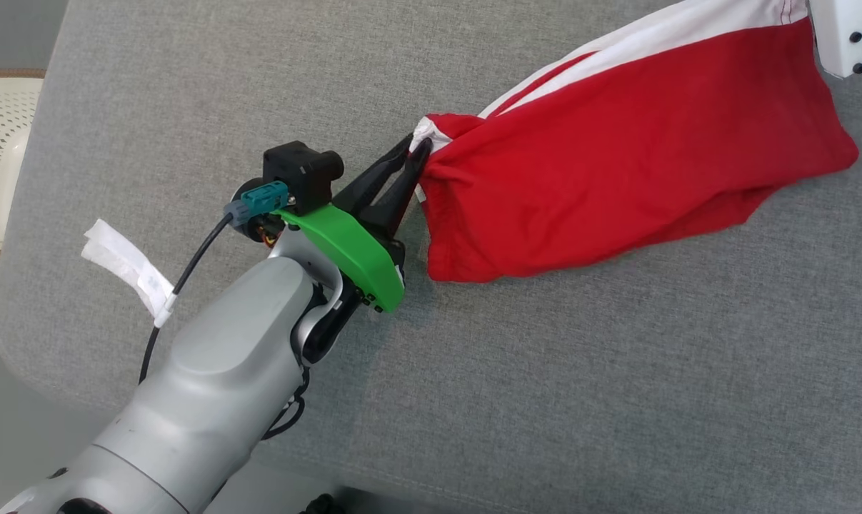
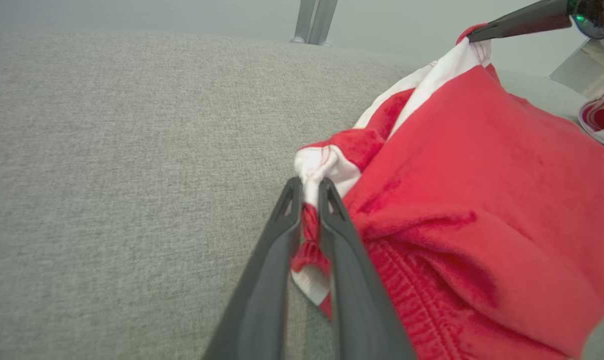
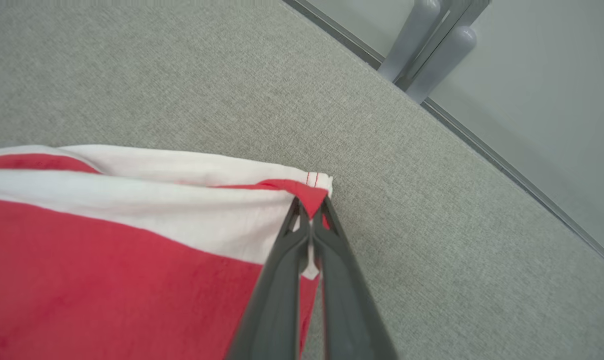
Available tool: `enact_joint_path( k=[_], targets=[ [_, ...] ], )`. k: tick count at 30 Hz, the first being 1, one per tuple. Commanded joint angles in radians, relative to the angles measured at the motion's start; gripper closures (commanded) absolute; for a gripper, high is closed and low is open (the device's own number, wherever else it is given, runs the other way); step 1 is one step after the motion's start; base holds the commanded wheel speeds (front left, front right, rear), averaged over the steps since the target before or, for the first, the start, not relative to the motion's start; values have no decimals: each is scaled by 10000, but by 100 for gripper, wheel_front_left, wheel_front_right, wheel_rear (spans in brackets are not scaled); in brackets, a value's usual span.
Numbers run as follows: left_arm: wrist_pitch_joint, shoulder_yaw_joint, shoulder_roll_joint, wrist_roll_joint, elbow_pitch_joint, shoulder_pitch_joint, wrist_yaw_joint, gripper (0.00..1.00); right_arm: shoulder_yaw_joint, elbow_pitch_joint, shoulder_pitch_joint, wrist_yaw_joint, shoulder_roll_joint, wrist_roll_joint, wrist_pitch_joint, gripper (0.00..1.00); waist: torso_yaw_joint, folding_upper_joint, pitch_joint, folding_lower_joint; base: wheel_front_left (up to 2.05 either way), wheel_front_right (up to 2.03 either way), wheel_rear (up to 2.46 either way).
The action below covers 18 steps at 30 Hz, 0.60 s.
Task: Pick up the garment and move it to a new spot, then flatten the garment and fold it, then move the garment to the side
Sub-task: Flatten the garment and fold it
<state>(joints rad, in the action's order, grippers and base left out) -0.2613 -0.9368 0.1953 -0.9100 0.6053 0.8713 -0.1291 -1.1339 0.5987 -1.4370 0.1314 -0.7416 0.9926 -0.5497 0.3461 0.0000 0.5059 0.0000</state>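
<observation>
The garment (image 1: 638,164) is red cloth with white stripes. It hangs stretched between my two grippers over the grey padded surface (image 1: 545,392), its lower edge sagging onto the pad. My left gripper (image 1: 420,150) is shut on a bunched white-and-red corner at the garment's left end; the left wrist view shows cloth (image 2: 482,200) pinched between the left gripper's (image 2: 309,187) nearly closed fingers. My right gripper (image 3: 312,205) is shut on the opposite hemmed corner of the garment (image 3: 106,260). Its white wrist housing (image 1: 841,36) sits at the head view's top right.
A white perforated object (image 1: 2,157) stands beyond the pad's left edge. A white tag (image 1: 127,264) hangs on my left arm's cable. Grey metal legs (image 3: 432,45) rise past the pad's far edge. Another red-and-white item (image 2: 602,120) lies at the left wrist view's right edge.
</observation>
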Motion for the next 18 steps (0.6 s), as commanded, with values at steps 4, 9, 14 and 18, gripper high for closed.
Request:
enact_joint_path(
  k=[4,9,14,18],
  targets=[
    [-48,134,-94,130,176,226,-27,0,-28,424,-225,-14,224,-47,349,0,-46,0,44,0,0,0,0],
    [-48,439,-16,372,374,111,-27,0,-134,815,65,-14,333,12,742,0,-195,0,-152,0,0,0,0],
    [-41,867,243,741,589,-255,-27,0,-47,958,450,-15,504,190,1777,0,-502,0,-635,0,0,0,0],
    [-39,1571,401,1037,690,-616,-28,0,284,978,1011,-15,701,491,3247,0,-820,0,-1155,0,0,0,0]
  ],
)
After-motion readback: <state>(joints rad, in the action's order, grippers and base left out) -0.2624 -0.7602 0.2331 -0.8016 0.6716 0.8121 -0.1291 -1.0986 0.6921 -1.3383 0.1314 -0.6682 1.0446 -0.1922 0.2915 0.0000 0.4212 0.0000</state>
